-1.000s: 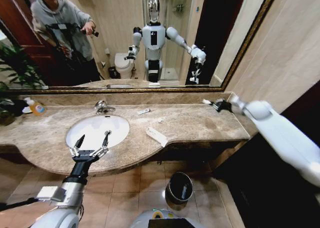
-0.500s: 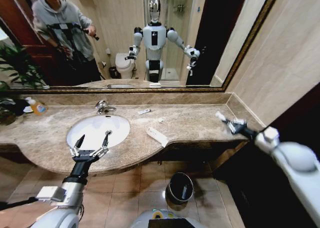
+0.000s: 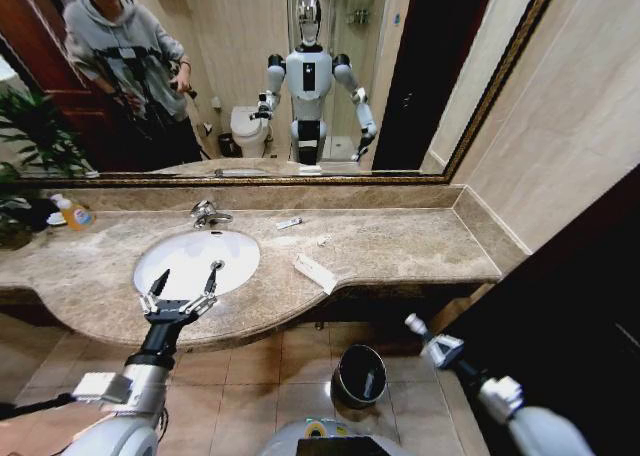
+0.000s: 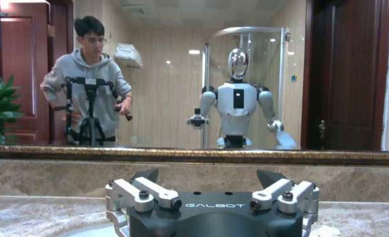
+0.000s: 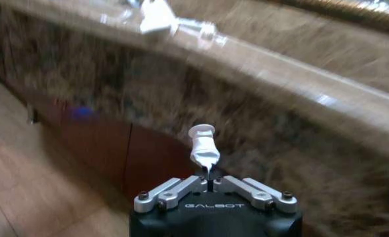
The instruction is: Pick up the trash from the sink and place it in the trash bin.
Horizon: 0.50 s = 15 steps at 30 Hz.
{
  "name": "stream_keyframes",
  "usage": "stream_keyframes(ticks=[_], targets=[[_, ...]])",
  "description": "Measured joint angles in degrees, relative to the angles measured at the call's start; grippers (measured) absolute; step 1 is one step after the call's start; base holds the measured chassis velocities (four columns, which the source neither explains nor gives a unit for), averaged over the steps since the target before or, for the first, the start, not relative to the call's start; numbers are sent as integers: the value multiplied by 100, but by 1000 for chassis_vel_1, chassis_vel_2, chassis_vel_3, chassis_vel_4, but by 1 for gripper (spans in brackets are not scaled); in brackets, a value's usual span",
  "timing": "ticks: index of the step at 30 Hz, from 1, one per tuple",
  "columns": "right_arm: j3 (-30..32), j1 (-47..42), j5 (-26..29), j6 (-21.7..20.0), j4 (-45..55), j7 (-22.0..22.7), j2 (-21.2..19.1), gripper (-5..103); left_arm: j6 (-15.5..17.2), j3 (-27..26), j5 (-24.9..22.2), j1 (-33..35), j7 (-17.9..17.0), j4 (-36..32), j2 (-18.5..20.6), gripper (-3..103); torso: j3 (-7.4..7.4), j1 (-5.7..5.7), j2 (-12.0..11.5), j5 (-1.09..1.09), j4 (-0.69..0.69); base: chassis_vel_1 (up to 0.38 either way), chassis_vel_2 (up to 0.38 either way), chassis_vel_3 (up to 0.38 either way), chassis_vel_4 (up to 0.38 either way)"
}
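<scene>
The white oval sink (image 3: 180, 251) lies in the brown marble counter, under its chrome faucet (image 3: 205, 214). My left gripper (image 3: 185, 284) hovers open over the basin's front rim, and its fingers (image 4: 148, 174) stand wide apart. My right gripper (image 3: 428, 338) hangs low below the counter's right part, shut on a small white tube (image 3: 414, 323). In the right wrist view the tube (image 5: 203, 148) sticks out past the right gripper (image 5: 209, 180). The dark trash bin (image 3: 360, 376) stands on the floor just left of that gripper. More trash lies on the counter: a long flat packet (image 3: 314, 273), a small tube (image 3: 288, 222) and a sachet (image 3: 322, 240).
A clear bottle of orange liquid (image 3: 72, 214) stands at the counter's far left beside a plant. A wide mirror backs the counter. The curved counter edge (image 5: 293, 74) overhangs the floor near my right arm, with a dark door panel to the right.
My right arm has swung from above the counter's right end down and forward to beside the bin, carrying the white tube. The left arm has not moved.
</scene>
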Motion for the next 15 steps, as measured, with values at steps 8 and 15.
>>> stream_keyframes(ticks=[8, 15], targets=[[-735, 1407, -1422, 181, -2356, 468, 535, 0, 0, -1, 0, 0, 0, 0, 0, 100, 1, 2, -1, 0, 0, 0, 0, 0, 0], [-761, 2033, -2333, 198, -3695, 721, 845, 0, 0, -1, 0, 0, 0, 0, 0, 100, 1, 2, -1, -3, -1, 0, 0, 0, 0]])
